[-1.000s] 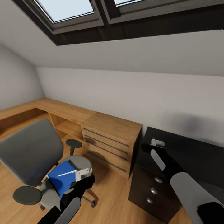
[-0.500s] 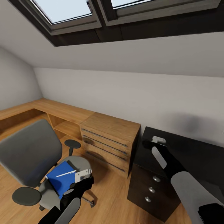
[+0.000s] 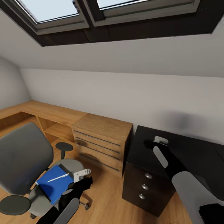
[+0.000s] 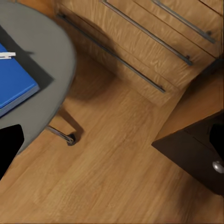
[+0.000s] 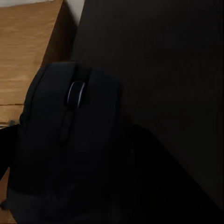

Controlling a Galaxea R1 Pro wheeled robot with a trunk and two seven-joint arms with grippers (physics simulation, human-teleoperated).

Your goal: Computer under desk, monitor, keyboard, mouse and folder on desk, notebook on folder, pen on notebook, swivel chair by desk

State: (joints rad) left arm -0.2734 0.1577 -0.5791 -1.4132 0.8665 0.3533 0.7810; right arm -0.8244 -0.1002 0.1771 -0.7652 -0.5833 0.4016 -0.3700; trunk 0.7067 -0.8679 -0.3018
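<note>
Right wrist: pincer (image 5: pixel 70 154) round mouse (image 5: pixel 70 135)

Blue folder (image 3: pixel 53 184) on grey swivel chair (image 3: pixel 23 161), white pen (image 3: pixel 58 177) atop — black mouse (image 5: pixel 70 140) held

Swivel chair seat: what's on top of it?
A blue folder lies on the swivel chair seat, with a white pen on it. Any notebook between them can't be made out.

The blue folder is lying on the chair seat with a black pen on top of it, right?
Almost. The folder does lie on the swivel chair seat, but the pen on top of it is white, not black. The head view shows this.
</note>
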